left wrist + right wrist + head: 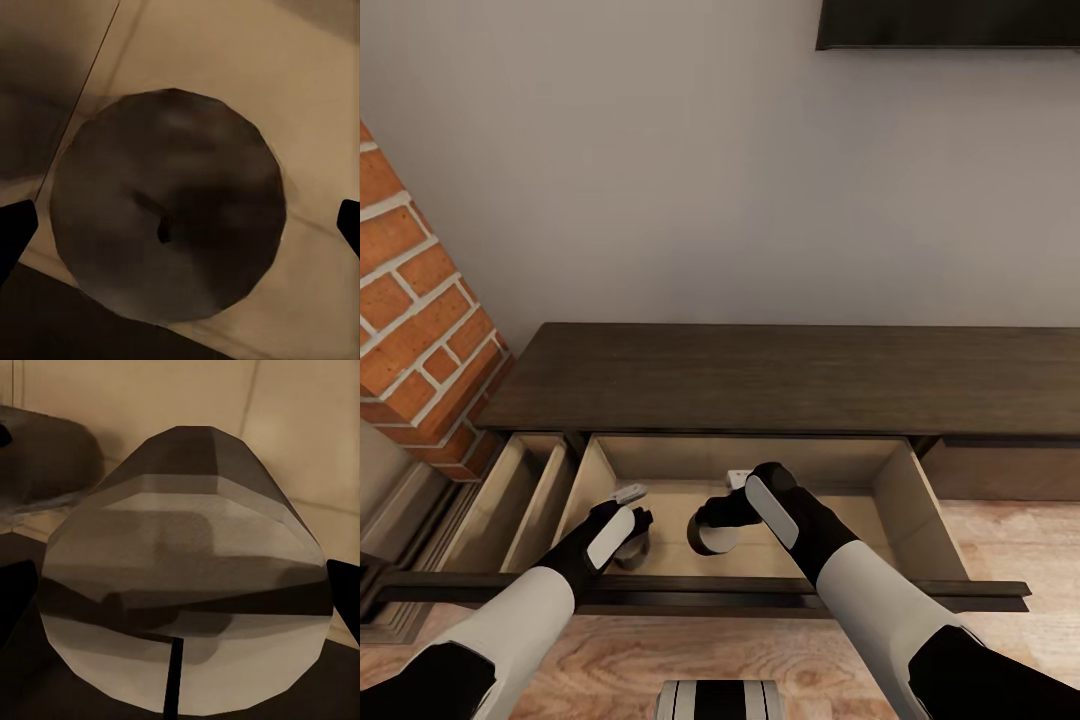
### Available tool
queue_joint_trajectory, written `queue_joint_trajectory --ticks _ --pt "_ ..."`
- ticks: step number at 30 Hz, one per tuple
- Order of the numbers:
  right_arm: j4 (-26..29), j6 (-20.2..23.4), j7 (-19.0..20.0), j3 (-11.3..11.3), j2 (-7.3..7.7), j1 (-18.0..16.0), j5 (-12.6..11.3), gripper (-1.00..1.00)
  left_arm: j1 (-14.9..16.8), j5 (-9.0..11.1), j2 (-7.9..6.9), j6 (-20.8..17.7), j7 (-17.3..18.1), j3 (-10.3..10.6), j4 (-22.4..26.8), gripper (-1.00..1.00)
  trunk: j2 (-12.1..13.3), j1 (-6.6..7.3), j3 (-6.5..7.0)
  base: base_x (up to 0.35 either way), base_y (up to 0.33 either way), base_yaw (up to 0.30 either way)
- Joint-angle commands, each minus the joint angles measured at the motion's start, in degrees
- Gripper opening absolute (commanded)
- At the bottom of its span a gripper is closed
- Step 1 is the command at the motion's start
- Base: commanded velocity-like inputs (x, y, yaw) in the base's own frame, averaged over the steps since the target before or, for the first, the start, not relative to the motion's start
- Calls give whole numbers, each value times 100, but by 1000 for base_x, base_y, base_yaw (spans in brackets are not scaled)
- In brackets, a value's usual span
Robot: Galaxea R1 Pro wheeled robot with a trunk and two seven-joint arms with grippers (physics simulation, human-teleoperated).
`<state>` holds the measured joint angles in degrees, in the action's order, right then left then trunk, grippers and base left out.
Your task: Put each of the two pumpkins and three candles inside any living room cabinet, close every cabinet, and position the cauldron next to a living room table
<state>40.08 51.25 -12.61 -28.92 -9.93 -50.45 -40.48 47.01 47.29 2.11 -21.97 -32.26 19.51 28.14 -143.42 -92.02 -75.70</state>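
While both arms reach into the cabinet (780, 375)'s open drawer (890, 480), left gripper (628, 520) hangs spread over one candle (169, 225) and right gripper (722, 508), fingers parted, brackets another candle (184, 600) without clear contact.

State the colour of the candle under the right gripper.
Grey-beige candle, with a thin dark wick; the right wrist view shows it best.

Both arms wear white forearm shells, black wrists with grey oval panels, and black grippers tipped pale grey.
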Motion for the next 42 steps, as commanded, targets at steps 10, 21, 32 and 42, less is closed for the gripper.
queue_joint_trajectory --ticks 10,21,32,42 --pt "0 -1 5 1 0 0 -4 -100 1 0 2 0 0 0 6 100 0 0 0 0 0 0" --pt "0 -1 5 0 0 0 -4 -100 14 7 -39 -8 -14 -7 118 100 0 0 0 0 0 0" --pt "25 -14 35 1 8 0 6 -100 18 9 -44 -42 -24 -9 257 100 0 0 0 0 0 0" --pt "-3 -58 16 1 9 0 13 -100 18 9 -36 -80 -38 -1 262 100 0 0 0 0 0 0"
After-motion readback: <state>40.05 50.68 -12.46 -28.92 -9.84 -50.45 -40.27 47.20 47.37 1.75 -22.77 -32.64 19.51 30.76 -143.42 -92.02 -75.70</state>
